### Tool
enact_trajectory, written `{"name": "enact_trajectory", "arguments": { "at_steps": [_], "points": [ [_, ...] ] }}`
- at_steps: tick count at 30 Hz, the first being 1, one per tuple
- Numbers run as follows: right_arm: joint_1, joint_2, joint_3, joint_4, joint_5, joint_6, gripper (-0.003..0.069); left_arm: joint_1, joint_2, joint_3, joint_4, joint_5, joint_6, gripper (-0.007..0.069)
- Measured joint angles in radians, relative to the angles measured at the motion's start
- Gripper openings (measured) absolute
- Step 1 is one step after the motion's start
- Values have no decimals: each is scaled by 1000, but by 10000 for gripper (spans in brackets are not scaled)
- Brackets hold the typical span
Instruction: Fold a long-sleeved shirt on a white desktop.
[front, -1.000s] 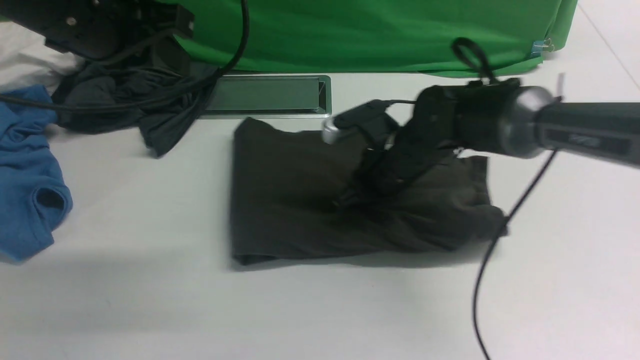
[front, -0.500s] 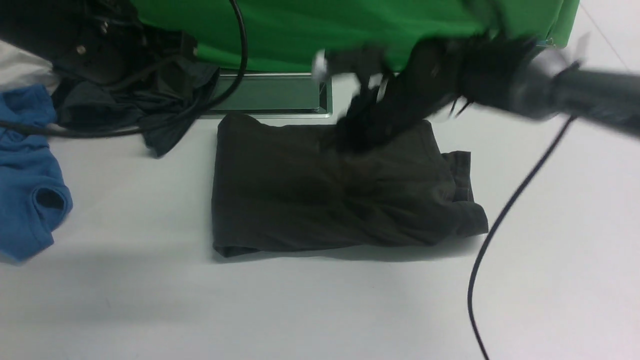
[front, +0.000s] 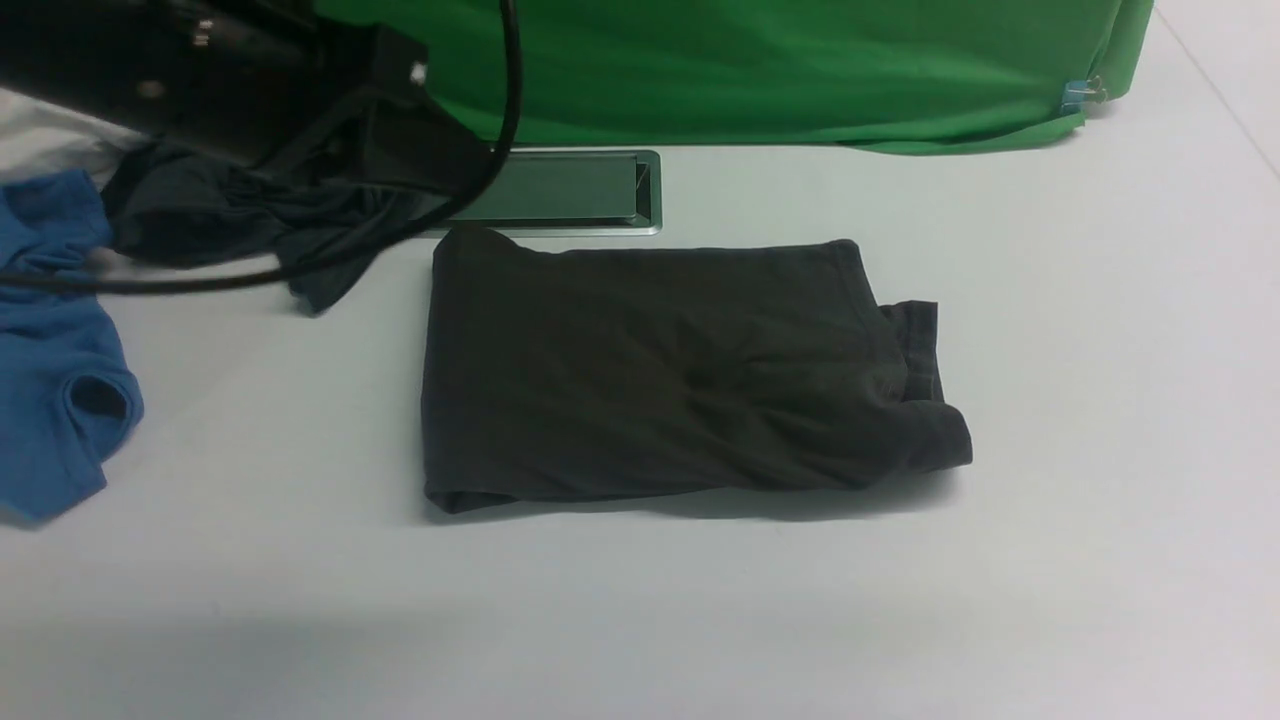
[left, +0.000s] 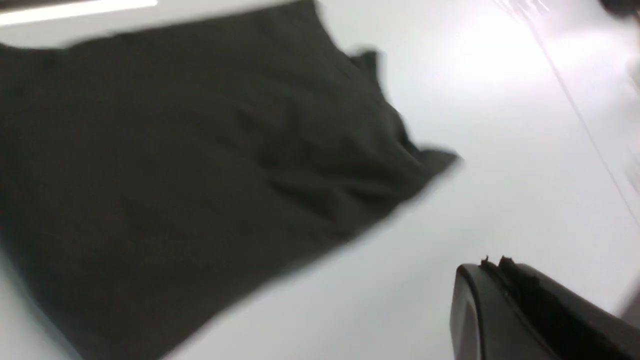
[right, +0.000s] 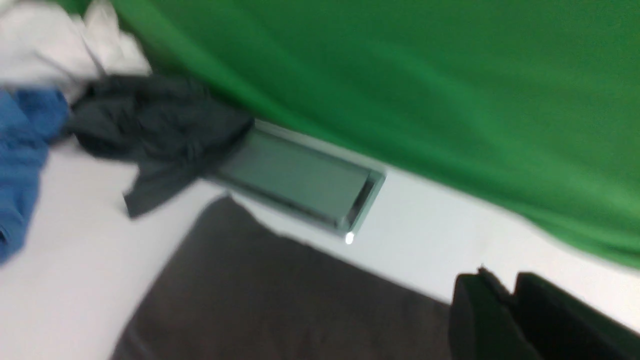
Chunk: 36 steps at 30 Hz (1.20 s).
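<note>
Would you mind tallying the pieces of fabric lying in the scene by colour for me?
Very dark brown-black: 1, the folded long-sleeved shirt
Dark grey: 1, the crumpled garment
Blue: 1, the garment
White: 1, the cloth
Green: 1, the backdrop cloth
Total: 5

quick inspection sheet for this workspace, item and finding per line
surface: white desktop, metal-rimmed hatch at the back
job's things: long-sleeved shirt folded into a rough rectangle, one end bunched on the right
clutter: dark grey garment, blue garment, white cloth at far left
hands: left hand shut, empty; right hand fingers nearly together, holding nothing
cables: black cable over the grey garment
surroundings: green cloth behind
</note>
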Motion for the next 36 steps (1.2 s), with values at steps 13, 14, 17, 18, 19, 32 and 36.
{"name": "enact_trajectory", "arguments": {
  "at_steps": [13,14,17,18,19,32,36],
  "points": [
    [-9,-622,737,-78,-612,-24,93,0,-626,256,425,42,-367,17],
    [-9,-648,778,-82,-622,-25,94,0,-677,290,428,42,-372,17],
    [-9,-731,892,-87,-596,-13,94,0,-845,381,412,46,-390,17],
    [-9,-765,931,-87,-581,-9,92,0,-894,420,395,46,-402,17],
    [-9,-793,961,-88,-562,-9,86,0,-953,456,377,49,-405,17],
    [-9,-1087,1057,-102,-241,56,11,0,-1351,638,358,-12,-399,17],
    [-9,-1117,1057,-104,-223,94,14,0,-1339,638,371,-57,-351,17]
  ]
}}
